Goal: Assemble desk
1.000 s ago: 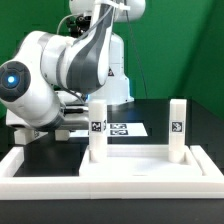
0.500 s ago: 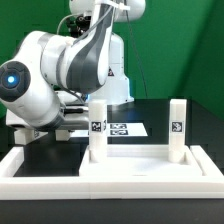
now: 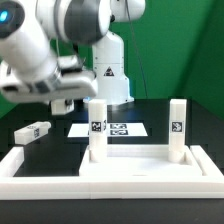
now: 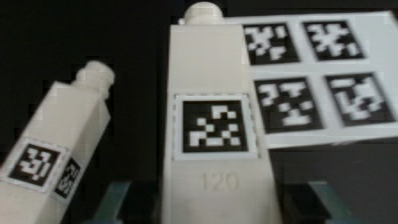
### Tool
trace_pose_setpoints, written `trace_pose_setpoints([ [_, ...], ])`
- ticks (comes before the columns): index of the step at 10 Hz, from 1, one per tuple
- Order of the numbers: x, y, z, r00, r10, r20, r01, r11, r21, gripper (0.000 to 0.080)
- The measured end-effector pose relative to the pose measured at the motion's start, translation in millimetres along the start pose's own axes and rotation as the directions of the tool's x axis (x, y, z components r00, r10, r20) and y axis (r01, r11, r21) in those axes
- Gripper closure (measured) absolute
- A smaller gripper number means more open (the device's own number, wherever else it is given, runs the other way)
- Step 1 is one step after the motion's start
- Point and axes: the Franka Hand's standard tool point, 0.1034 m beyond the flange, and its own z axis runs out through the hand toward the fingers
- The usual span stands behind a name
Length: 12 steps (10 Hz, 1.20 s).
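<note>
Tool (image 4: 214,192) clamped on held leg post (image 4: 214,90), high in the exterior frame's upper left. I see panel (image 3: 150,166) lower right on the tabletop (image 3: 55,148), left upright post (image 3: 97,140) and right upright post (image 3: 177,135) standing on it, loose post (image 3: 32,132) lying centre left.

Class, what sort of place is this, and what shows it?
Probably a robotics lab bench: a robot arm above a black table, white tagged leg posts, and a marker board.

arm (image 3: 40,50) — risen with held leg post (image 4: 214,120) | second leg post (image 3: 32,132) — now uncovered
</note>
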Motion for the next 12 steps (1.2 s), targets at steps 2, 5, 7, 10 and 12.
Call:
trace_pose_setpoints([
  [2,13.4,5.8,1.7,0.994,0.008,-0.106,-0.009,1.000,-0.006,0.0509],
  [5,15.2,2.8,-26.1,0.967,-0.011,-0.255,0.006,1.000,-0.020,0.0509],
  [7,20.7,-6.6,-107.8,0.918,-0.049,-0.395,0.027,0.998,-0.061,0.0509],
  [10,24.8,-18.3,-151.1,0.807,-0.091,-0.584,0.036,0.994,-0.105,0.0509],
  [12,29.4,-15.8,-150.1,0.729,-0.092,-0.678,0.011,0.992,-0.122,0.0509],
])
